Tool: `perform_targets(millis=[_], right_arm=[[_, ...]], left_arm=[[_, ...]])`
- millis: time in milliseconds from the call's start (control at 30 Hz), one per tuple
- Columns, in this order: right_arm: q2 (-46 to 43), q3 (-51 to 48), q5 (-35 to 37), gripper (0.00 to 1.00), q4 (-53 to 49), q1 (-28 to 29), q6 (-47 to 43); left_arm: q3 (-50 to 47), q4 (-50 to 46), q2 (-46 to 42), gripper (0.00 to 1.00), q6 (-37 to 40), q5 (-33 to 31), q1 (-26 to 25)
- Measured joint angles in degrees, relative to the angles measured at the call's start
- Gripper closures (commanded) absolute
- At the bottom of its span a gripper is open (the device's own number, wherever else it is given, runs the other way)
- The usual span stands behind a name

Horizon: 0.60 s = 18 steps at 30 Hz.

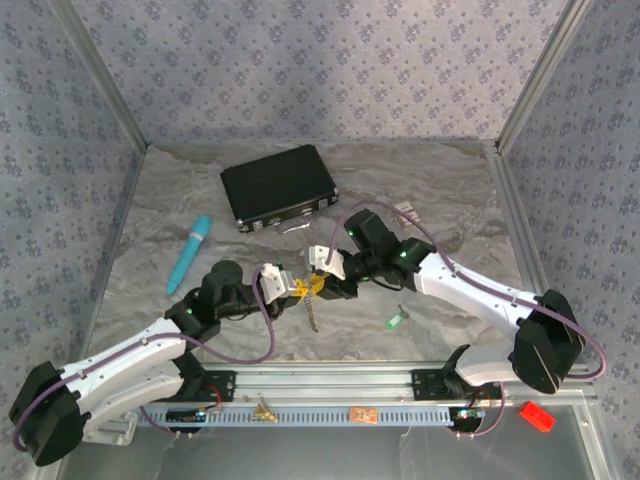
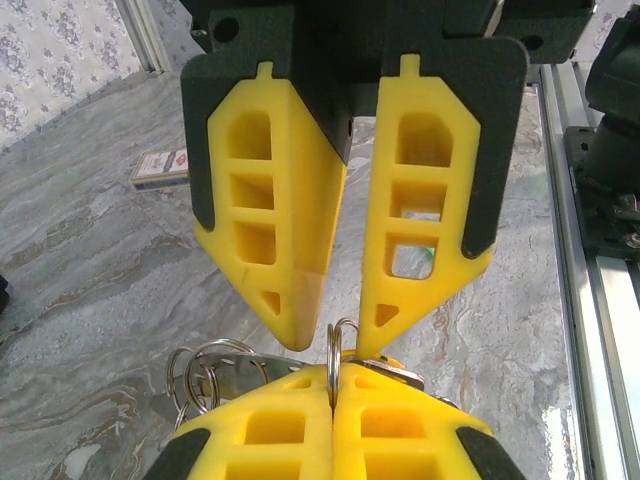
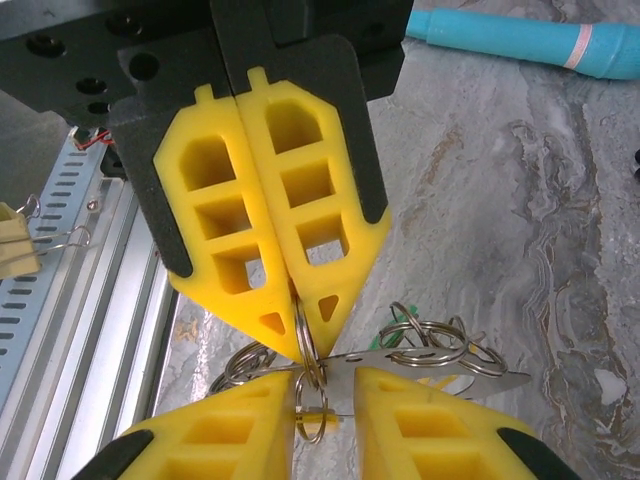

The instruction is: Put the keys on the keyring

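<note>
My two grippers meet tip to tip over the middle of the table. The left gripper [image 1: 291, 285] [image 2: 335, 372] is shut on a split ring [image 2: 337, 345] of the keyring, whose flat metal bar [image 3: 440, 362] carries several more rings. The bar dangles below. The right gripper [image 1: 326, 282] [image 3: 325, 390] stands open around a small ring holding a yellow key [image 3: 333, 424], its pads clear of it. A bit of green [image 3: 398, 320] shows behind the rings. A loose green key [image 1: 395, 322] lies on the table to the right.
A black case [image 1: 278, 187] lies at the back. A teal stick [image 1: 190, 252] lies to the left, and a white-and-pink card [image 1: 405, 210] is at the back right. The metal rail [image 1: 330, 395] runs along the near edge, with a binder clip [image 1: 265, 408] on it.
</note>
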Motion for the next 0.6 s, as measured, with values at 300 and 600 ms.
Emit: perform_targets(millis=[300, 600], right_arm=[[0.92, 0.0, -1.14, 1.0, 0.46, 0.04, 0.48], [1.29, 1.75, 1.81, 1.0, -3.1, 0.63, -1.44]], left_arm=[[-0.37, 0.0, 0.0, 1.0, -0.04, -0.13, 0.02], [-0.24, -2.1, -1.86, 0.78, -0.17, -1.4, 0.0]])
